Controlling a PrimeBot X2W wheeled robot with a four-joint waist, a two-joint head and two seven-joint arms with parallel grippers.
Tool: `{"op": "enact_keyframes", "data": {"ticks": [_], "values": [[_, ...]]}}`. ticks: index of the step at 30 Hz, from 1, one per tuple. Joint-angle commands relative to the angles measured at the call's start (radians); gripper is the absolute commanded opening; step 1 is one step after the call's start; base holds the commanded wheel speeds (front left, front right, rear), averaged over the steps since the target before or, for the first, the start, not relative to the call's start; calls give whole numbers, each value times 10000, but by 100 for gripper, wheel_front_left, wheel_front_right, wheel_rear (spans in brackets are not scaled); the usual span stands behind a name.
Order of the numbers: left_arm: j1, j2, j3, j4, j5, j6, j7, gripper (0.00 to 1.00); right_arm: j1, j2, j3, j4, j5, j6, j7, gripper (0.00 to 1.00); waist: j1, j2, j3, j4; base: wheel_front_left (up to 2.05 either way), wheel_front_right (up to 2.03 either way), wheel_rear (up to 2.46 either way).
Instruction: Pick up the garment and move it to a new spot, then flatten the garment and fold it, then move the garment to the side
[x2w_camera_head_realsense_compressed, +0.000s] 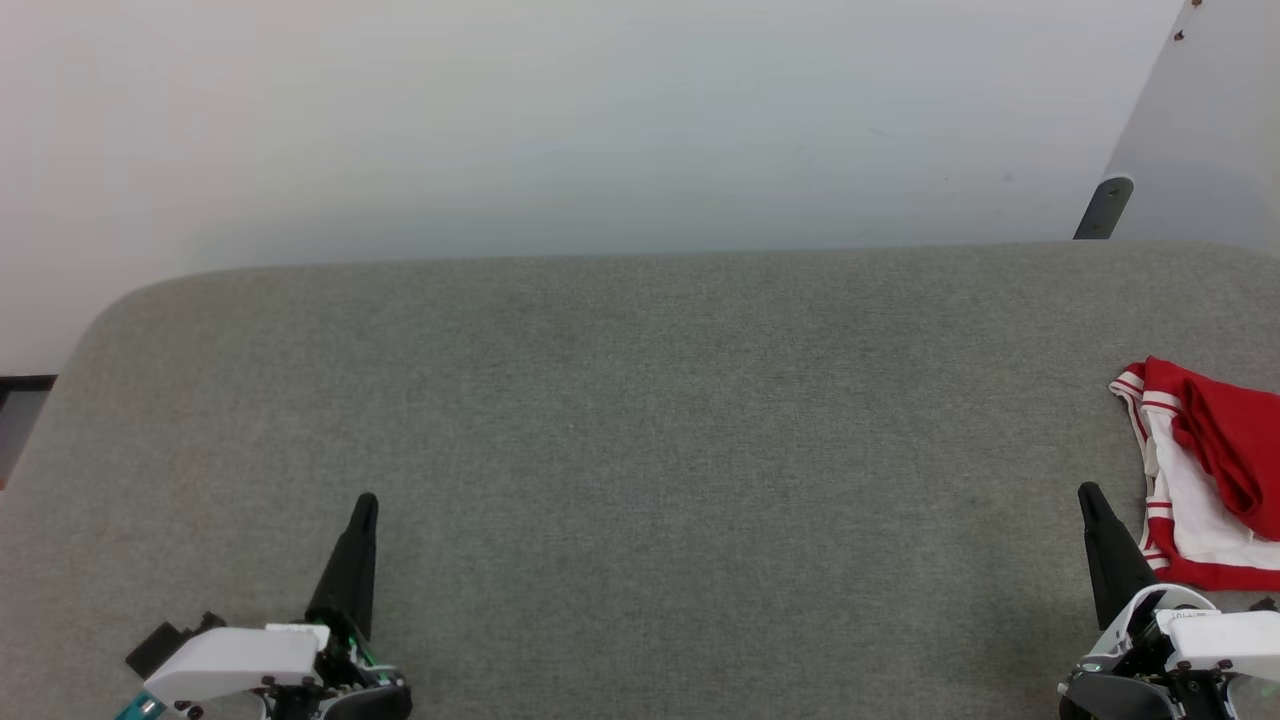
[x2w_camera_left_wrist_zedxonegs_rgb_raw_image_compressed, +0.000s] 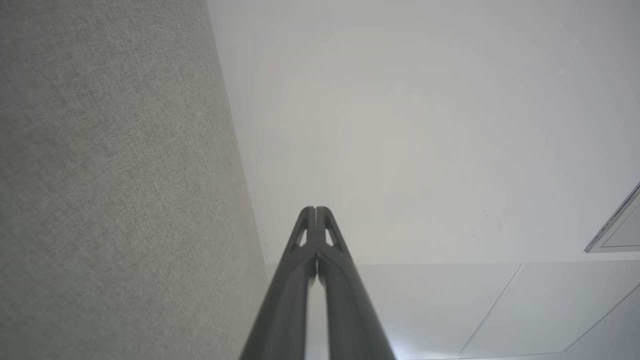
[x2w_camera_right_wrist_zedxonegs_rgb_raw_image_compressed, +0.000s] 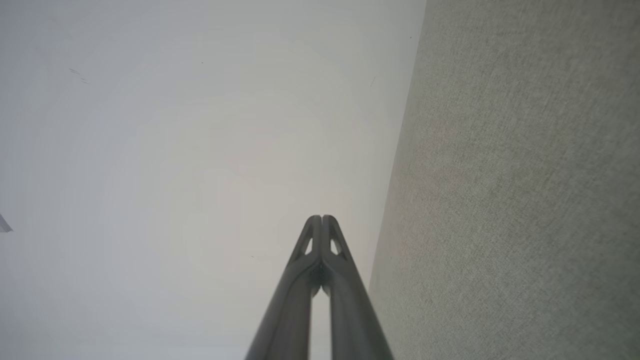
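1 garment (x2w_camera_head_realsense_compressed: 1205, 470): red w/ white sleeve & striped trim, folded at the right side of the table, partly cut off by my head cam's edge.
1 table (x2w_camera_head_realsense_compressed: 640, 400): grey fabric top.
2 grippers: left gripper (x2w_camera_head_realsense_compressed: 366, 502) near left, tips pressed together, no cloth between; right gripper (x2w_camera_head_realsense_compressed: 1088, 492) near right, tips likewise together, just left of garment, apart from it.
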Motion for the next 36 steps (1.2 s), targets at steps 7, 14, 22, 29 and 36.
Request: {"op": "enact_keyframes", "data": {"ticks": [7, 14, 22, 29, 36], "values": [[-97, -2, 22, 13, -34, -32, 32, 0, -32, 36, 5, -2, 37, 4, 26, 0, 0, -1, 0, 0, 0, 0, 0], [-97, -2, 21, 12, -34, -32, 31, 0, -32, 37, 7, -2, 39, 4, 25, 0, 0, -1, 0, 0, 0, 0, 0], [-97, -2, 20, 12, -35, -32, 31, 0, -32, 37, 6, -2, 40, 4, 25, 0, 0, -1, 0, 0, 0, 0, 0], [-97, -2, 21, 12, -33, -32, 30, 0, -32, 37, 6, -2, 40, 4, 25, 0, 0, -1, 0, 0, 0, 0, 0], [-97, -2, 21, 11, -34, -32, 30, 0, -32, 37, 7, -2, 40, 4, 24, 0, 0, -1, 0, 0, 0, 0, 0]]}}
